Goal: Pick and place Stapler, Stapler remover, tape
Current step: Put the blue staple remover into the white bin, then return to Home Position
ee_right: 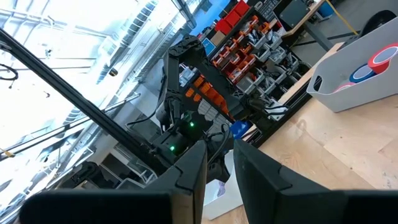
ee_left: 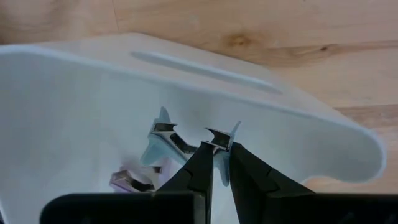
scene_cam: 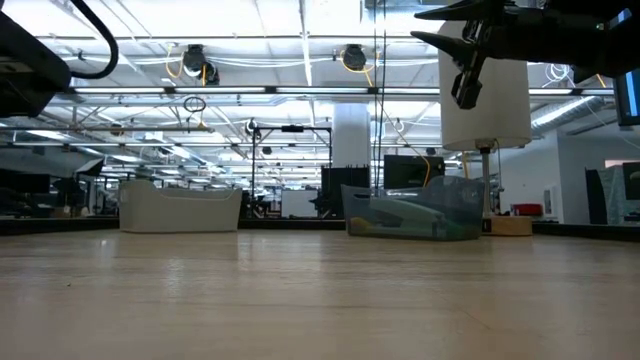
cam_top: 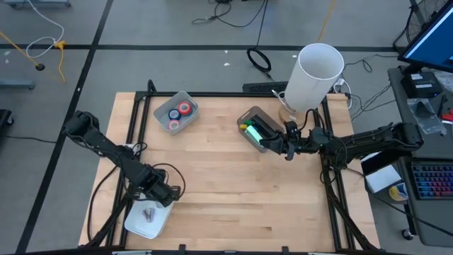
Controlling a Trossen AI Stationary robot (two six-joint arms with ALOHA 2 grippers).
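Stapler remover (ee_left: 163, 134) in white tray (ee_left: 323, 134), just beyond nearly closed left end effector (ee_left: 217, 158).

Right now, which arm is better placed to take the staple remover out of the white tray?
The left, probably. Its gripper hangs directly over the white tray at the table's near left corner, fingers nearly together just above the staple remover. The right gripper is across the table, beside the clear bin.

I get even overhead light with soft shadows on the counter (cam_top: 226, 177); ceiling lamps glare in the low view, and the foreground blurs.
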